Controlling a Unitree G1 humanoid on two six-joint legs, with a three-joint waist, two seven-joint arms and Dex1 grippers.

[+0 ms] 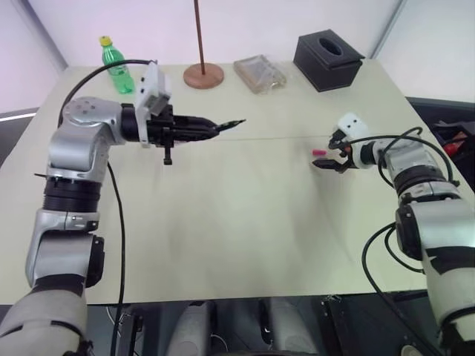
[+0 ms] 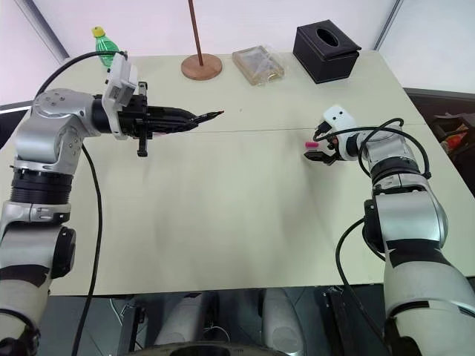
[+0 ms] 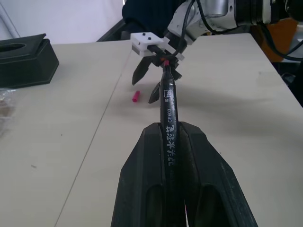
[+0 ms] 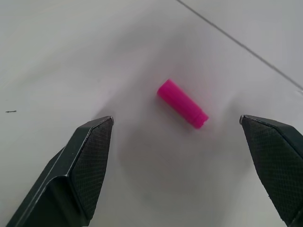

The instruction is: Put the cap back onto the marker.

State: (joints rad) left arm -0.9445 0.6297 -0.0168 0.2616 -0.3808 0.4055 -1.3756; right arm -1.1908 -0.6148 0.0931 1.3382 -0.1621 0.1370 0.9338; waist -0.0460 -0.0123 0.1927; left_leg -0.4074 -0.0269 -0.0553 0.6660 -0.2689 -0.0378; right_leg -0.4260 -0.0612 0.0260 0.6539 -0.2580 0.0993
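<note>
In the left wrist view, the left gripper [image 3: 176, 142] is filling the foreground, its two black fingers [image 3: 142, 189] pinching the thin dark marker with white lettering on its barrel [image 3: 168, 106], which is sticking out level beyond the fingertips, its pinkish-red end pointing toward the right gripper across the pale surface [image 3: 71, 142]. In the left eye view this gripper is sitting in the upper left of the frame, raised above the surface, with the marker's pointed tip reaching toward the upper centre.

The tiny bright pink plastic cylinder cap [image 4: 182, 104] is lying on its side on the surface, at centre right of the left eye view, untouched. The right gripper [image 1: 332, 157] is hovering just beside it with its fingers [image 4: 83, 165] spread wide, and in the right wrist view the cap is lying between the two spread fingertips, apart from both. Cap and marker are well apart.

Along the top of the left eye view, a green plastic bottle with a yellow lid [image 1: 115, 65] is standing at upper left, then a tall brown pole on a round wooden base [image 1: 202, 74], a clear plastic box [image 1: 260, 73] and a black tissue box [image 1: 327, 59].
</note>
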